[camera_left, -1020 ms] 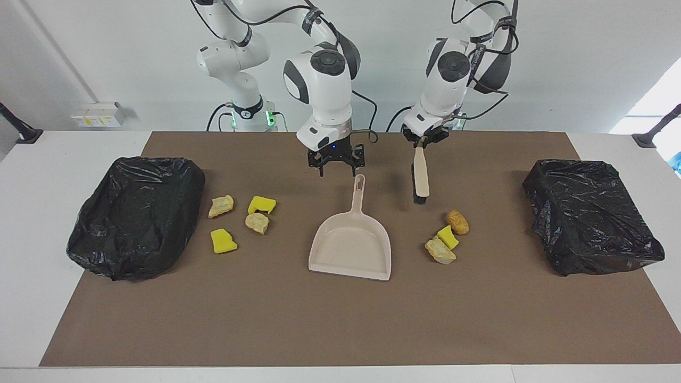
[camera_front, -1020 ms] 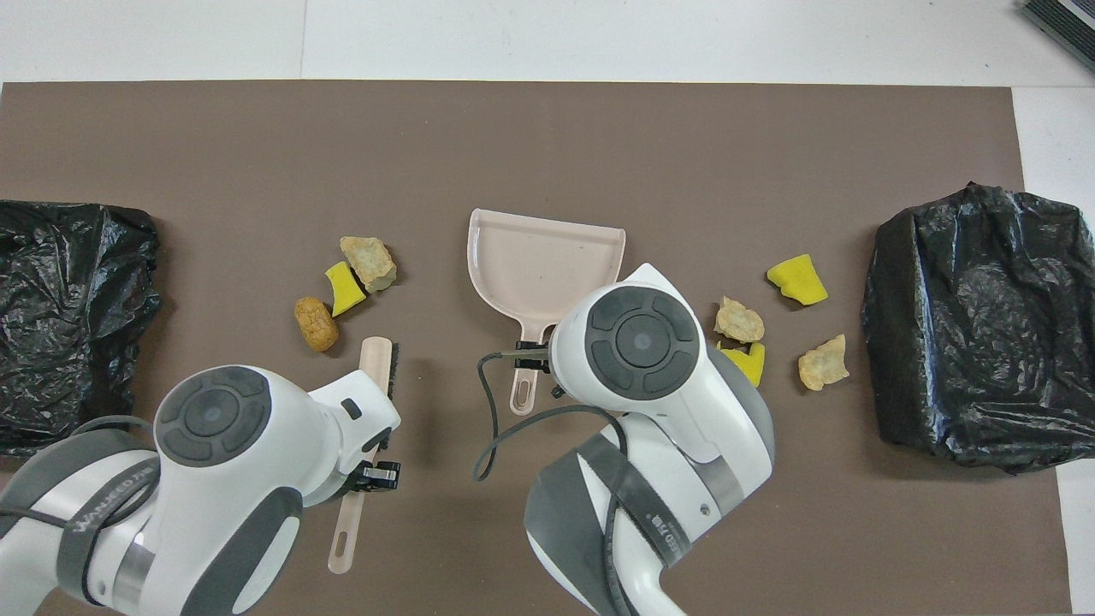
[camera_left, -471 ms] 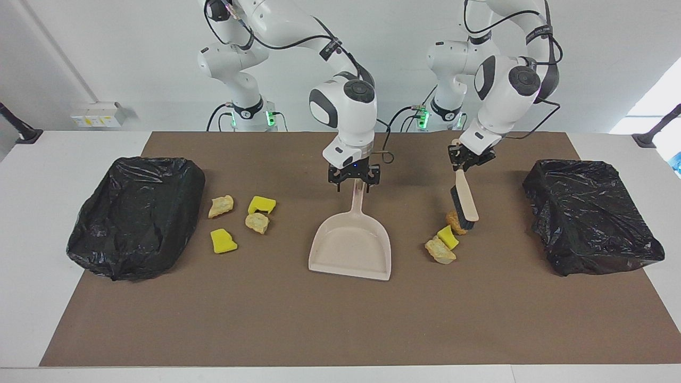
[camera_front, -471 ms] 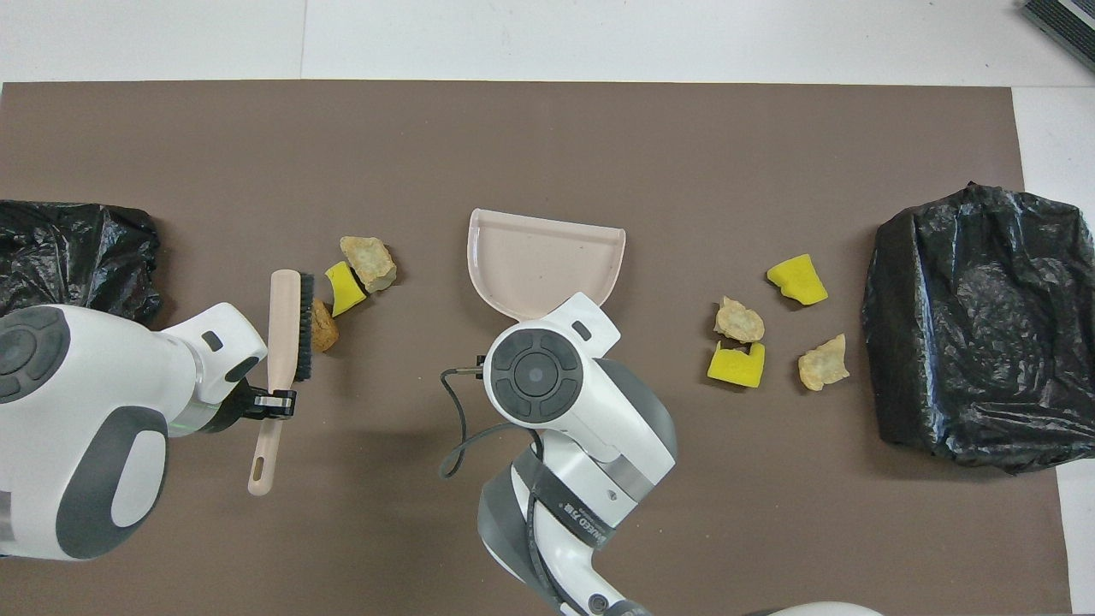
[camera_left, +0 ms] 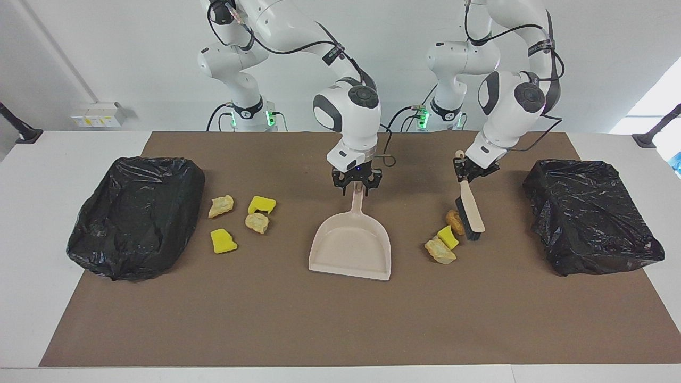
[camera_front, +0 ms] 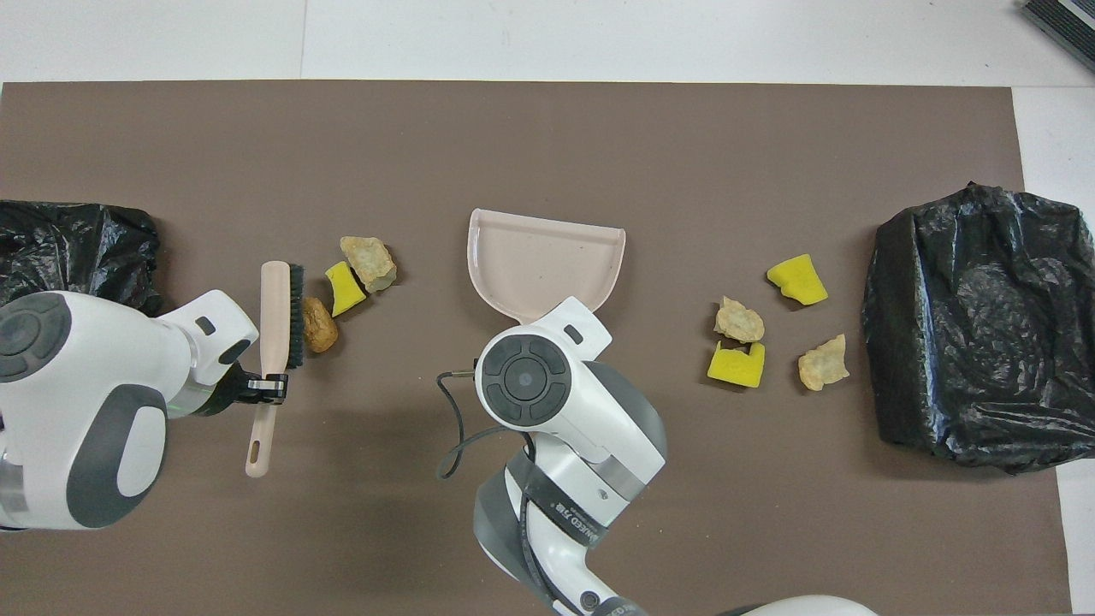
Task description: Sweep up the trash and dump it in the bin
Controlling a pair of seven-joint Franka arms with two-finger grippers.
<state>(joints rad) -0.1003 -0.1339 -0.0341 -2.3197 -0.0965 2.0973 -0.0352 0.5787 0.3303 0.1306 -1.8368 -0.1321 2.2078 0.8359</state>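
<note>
While left hand pinches bristly brush beside crusty lump, right hand straddles dustpan handle, grip unclear.

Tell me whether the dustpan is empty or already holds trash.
Empty. The dustpan lies flat on the mat with a bare tray; all seven scraps sit on the mat beside it, three by the brush, four toward the right arm's end.

- A robotics lab or test room, not a home.
- Two white Franka arms are mounted at the edge of a white table against a bare white wall.
- A brown mat marks out the work area.
- Loose cables run along the arms.
- A small labelled box sits at the wall.
</note>
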